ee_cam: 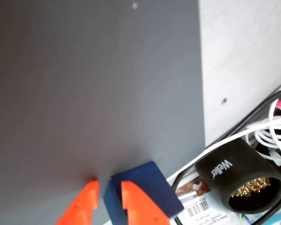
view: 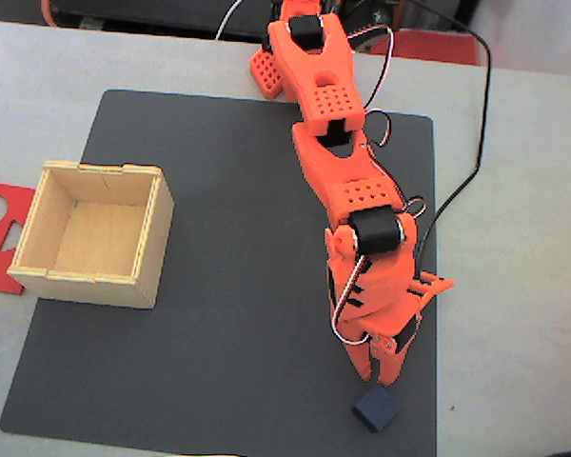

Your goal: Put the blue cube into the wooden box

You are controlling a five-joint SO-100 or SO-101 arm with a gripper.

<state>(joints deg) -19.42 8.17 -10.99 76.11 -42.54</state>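
Orange gripper (ee_cam: 107, 187) poised at blue cube (ee_cam: 140, 192), fingers narrowly parted, astride one corner, not clamped. You need wider straddle; wooden box (view: 95, 233) well apart.

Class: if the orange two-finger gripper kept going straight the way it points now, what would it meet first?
Probably the small navy-blue cube, just beyond the gripper fingertips; the wrist view suggests one finger already overlaps its edge, though depth is unclear.

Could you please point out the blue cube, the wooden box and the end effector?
blue cube (view: 377, 408): fixed view, top face.
wooden box (view: 46, 209): fixed view, left wall.
end effector (ee_cam: 107, 190): wrist view, between its orange fingertips.
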